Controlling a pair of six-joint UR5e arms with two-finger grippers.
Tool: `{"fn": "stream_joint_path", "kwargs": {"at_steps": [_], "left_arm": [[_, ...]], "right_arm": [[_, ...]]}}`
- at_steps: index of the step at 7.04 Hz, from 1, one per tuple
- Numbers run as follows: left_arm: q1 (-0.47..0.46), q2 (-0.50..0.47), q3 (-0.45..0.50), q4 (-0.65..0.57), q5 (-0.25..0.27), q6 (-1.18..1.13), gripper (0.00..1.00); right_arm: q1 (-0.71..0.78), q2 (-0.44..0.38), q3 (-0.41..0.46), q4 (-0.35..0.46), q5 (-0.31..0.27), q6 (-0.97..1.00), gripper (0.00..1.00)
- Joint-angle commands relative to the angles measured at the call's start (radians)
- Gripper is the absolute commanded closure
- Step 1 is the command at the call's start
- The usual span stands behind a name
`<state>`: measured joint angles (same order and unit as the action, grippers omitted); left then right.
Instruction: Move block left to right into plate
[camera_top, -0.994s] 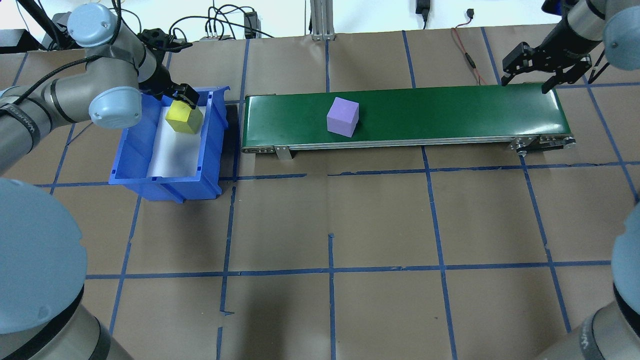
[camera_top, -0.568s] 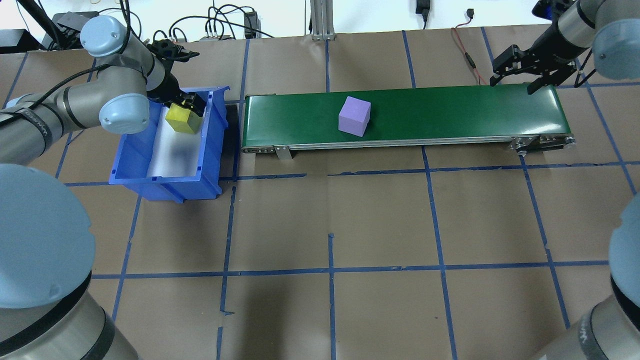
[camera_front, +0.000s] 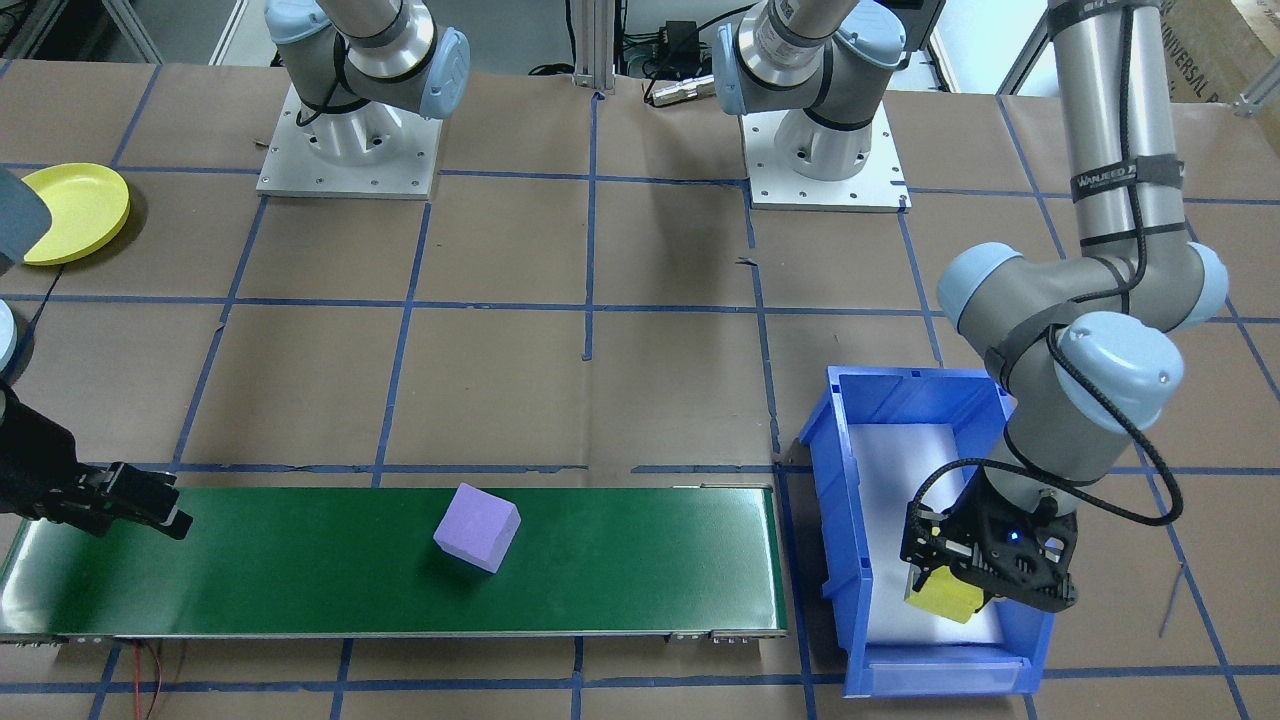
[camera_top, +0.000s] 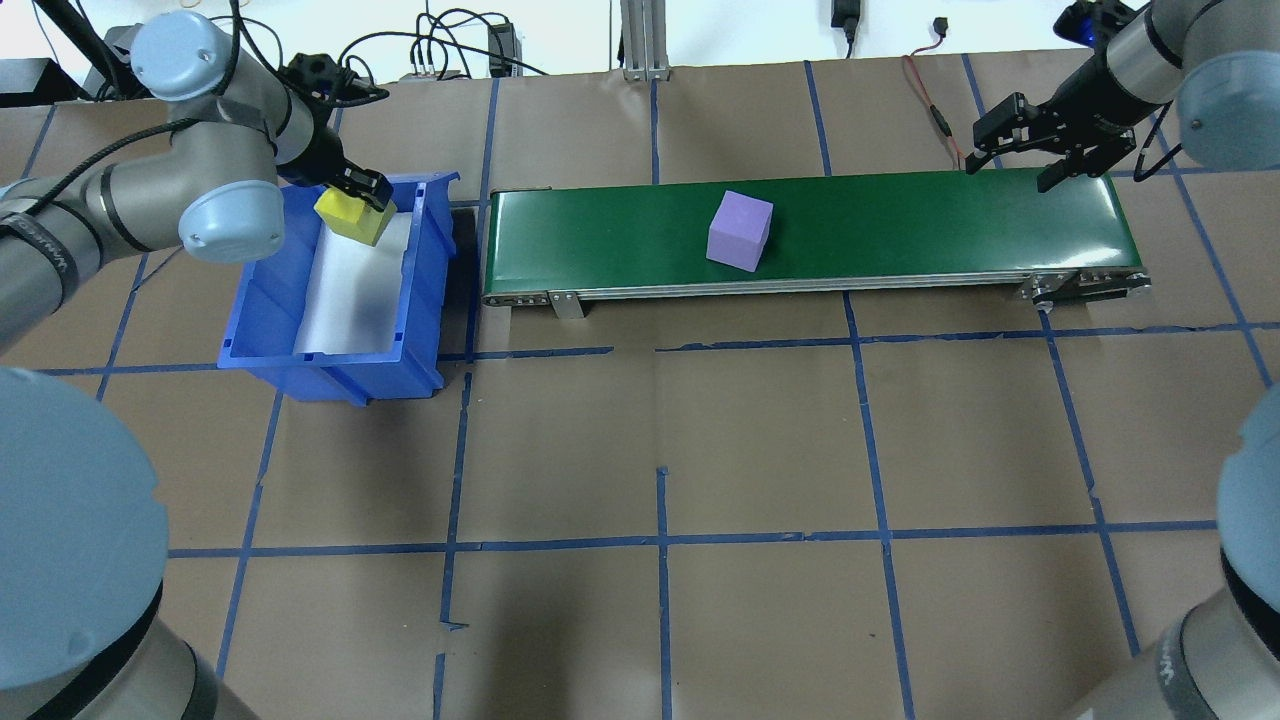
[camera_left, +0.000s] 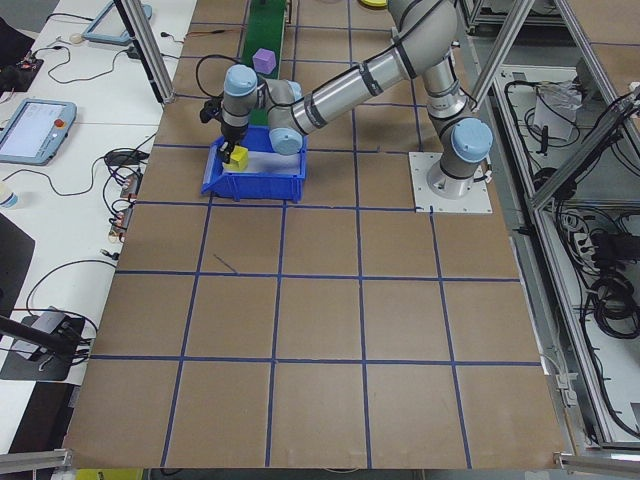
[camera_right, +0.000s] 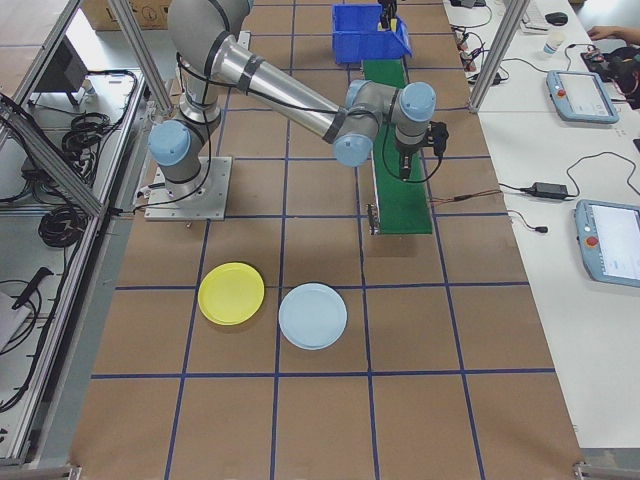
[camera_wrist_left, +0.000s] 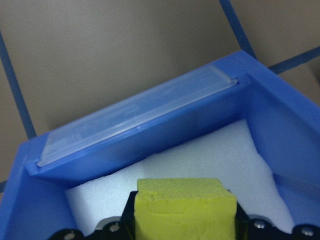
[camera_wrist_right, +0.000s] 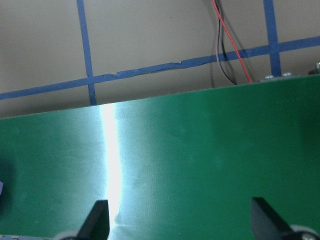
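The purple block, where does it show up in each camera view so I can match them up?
Exterior front-facing: purple block mid-belt, lower centre.
Overhead exterior: on the belt, right of centre.
Exterior left: tiny, top, beyond the bin.
Exterior right: not visible; arm hides the belt.
Left wrist-mounted: not in it.
Right wrist-mounted: cannot tell.
Shared landmark: green conveyor belt.

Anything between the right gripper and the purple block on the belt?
Nothing visible. The purple block sits mid-belt on the green conveyor, and the open right gripper hangs over the belt's far end. Only bare belt lies between them.
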<state>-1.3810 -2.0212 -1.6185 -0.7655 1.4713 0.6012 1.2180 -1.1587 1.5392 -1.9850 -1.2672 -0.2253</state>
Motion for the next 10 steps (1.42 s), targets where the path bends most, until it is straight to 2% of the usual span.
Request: {"fn": "stream_joint_path", "kwargs": {"at_steps": [1,2,3,5,7,9,10], "left_arm": [[-0.015,0.174,-0.001,-0.081,-0.136,0.009,0.66],[-0.045,0.196,-0.001,-0.080,-0.184,0.003,0.66],[-0.091,0.197,-0.001,-0.066,-0.186,-0.036,0.66],[-0.195,0.178,-0.017,-0.070,-0.177,-0.209,0.66],[-0.213,0.150,-0.041,-0.067,-0.174,-0.238,0.66],[-0.231,0.046,-0.047,0.017,-0.161,-0.238,0.66],[-0.233,0.012,-0.047,0.046,-0.139,-0.239,0.66]], "right_arm": [[0.000,0.001,0.013,-0.037,-0.006,0.014,0.00],[0.000,0.002,0.016,-0.076,-0.006,0.017,0.00],[0.000,0.002,0.015,-0.077,-0.011,0.023,0.00],[0.000,0.004,0.016,-0.077,-0.011,0.027,0.00],[0.000,0.005,0.015,-0.078,0.009,0.090,0.00],[0.000,0.007,0.015,-0.080,0.014,0.109,0.00],[0.000,0.007,0.015,-0.083,0.017,0.109,0.00]]}}
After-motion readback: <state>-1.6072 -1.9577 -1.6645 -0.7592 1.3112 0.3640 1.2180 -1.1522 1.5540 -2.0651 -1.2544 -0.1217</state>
